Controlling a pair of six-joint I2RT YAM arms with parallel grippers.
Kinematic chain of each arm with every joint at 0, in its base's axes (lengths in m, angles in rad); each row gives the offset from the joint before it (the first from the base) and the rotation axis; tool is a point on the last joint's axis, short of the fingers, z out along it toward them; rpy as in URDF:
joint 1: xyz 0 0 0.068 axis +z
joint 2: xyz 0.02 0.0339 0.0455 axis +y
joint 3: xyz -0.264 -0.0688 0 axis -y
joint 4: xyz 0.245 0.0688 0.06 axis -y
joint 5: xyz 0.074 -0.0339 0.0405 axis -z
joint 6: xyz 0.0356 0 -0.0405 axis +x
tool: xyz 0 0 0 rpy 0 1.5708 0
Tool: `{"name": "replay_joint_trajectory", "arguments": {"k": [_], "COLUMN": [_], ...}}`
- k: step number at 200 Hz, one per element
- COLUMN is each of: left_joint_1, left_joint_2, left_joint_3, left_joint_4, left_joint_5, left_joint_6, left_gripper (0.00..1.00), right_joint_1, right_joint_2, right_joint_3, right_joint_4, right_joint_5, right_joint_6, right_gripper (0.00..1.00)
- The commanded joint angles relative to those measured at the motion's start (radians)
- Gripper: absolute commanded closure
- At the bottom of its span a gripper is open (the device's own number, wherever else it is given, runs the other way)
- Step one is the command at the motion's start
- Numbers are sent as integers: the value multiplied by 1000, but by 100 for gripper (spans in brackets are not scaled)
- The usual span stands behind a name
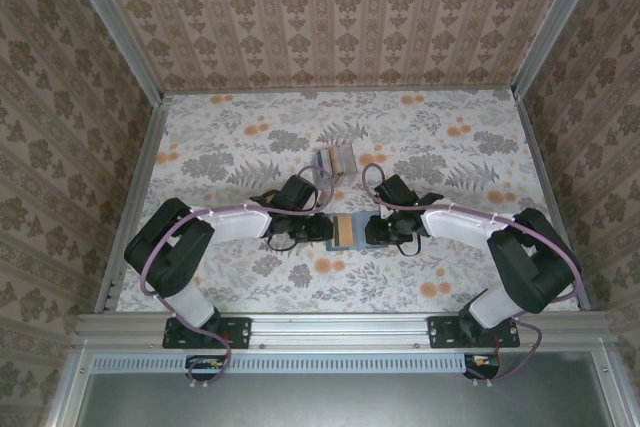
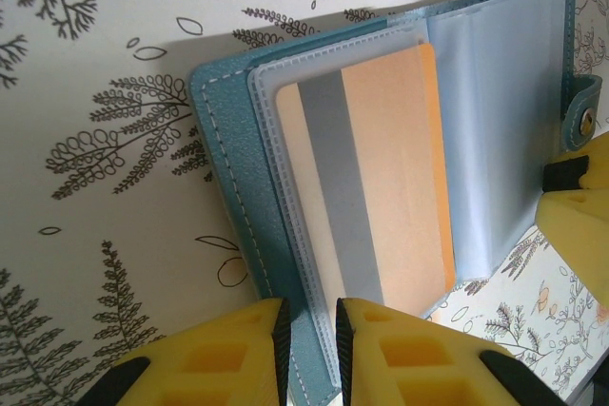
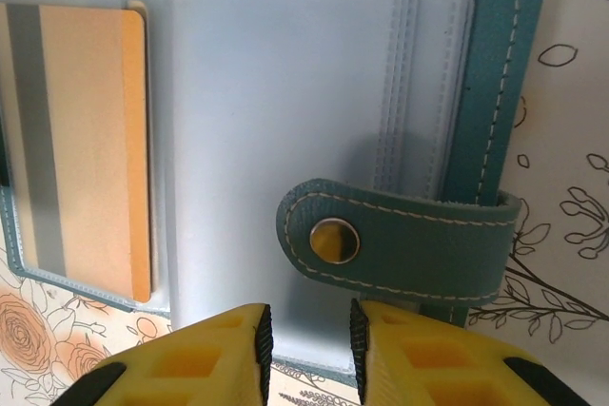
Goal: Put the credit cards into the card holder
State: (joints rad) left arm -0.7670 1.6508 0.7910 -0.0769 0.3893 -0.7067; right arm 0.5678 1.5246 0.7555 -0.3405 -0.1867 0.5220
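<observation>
I see both arms bent inward, low over the floral tabletop. The left claw is part open over the open, teal, stitched card holder at its edge. The right claw is part open over its clear sleeves. A tan, grey-striped credit card sits sleeved inside.

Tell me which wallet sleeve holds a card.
The sleeve at the left gripper, holding a tan, grey-striped card; sleeves by the snap strap look empty.
</observation>
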Motion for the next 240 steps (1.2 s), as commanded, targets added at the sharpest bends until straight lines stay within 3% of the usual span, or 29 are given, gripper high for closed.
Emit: {"name": "replay_joint_trajectory", "arguments": {"k": [1, 83, 141, 240], "left_joint_1": [-6, -6, -6, -6], "left_joint_2": [11, 8, 7, 12], "left_joint_3": [19, 9, 2, 7], "left_joint_4": [-1, 7, 13, 15], "left_joint_5": [7, 8, 8, 8], "left_joint_6": [18, 15, 13, 11], "left_gripper": [77, 77, 77, 77], "right_joint_1": [4, 5, 7, 20], "right_joint_2": [23, -33, 13, 57], "right_joint_3": [19, 30, 7, 2], "right_joint_4": [0, -59, -18, 19], "right_joint_5": [-8, 39, 21, 11], "right_joint_6": [-7, -27, -11, 6], "right_gripper": [68, 66, 69, 64]}}
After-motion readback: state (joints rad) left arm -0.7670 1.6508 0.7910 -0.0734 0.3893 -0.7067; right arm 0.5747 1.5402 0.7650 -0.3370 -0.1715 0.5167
